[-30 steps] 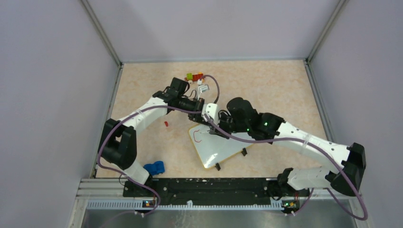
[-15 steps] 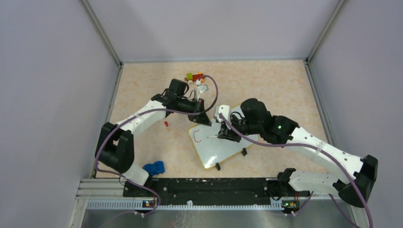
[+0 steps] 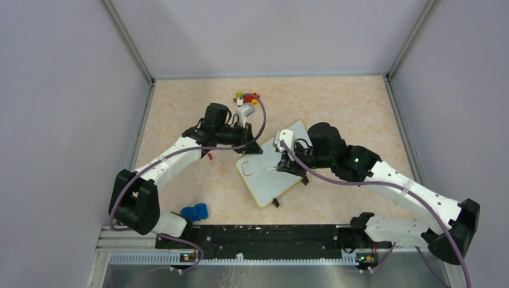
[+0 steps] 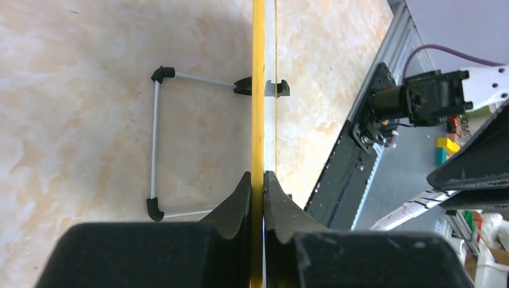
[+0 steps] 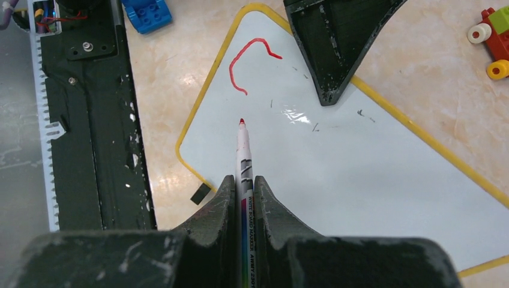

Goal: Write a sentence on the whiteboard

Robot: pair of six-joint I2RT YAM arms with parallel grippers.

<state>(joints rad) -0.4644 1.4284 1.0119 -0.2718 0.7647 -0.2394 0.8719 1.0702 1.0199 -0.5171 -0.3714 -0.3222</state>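
Jaws of the right gripper (image 5: 243,180) are clamped on a red whiteboard marker (image 5: 244,157), whose barrel runs straight out from between them with the tip forward. The tip is placed over the whiteboard (image 5: 360,174), near its left rim in the right wrist view; whether it touches the surface cannot be told.

Just ahead of the tip, almost on the marker's own axis, 1 curved red stroke (image 5: 243,60) is drawn, apparently the opening letter of the sentence. The blank part of the board extends to the right of the tip and back toward the wrist, along the yellow rim that slants down to the right.

The coming stroke is judged to belong beside the curve on that side, so a sideways shift rather than a forward one is called for. Only the right arm is placed to write.

The left gripper (image 4: 257,177) is closed on the board's far edge, with 1 finger laid on the face close to the red curve. The board is propped at a tilt on its wire stand (image 4: 155,144) on the table (image 4: 78,72).
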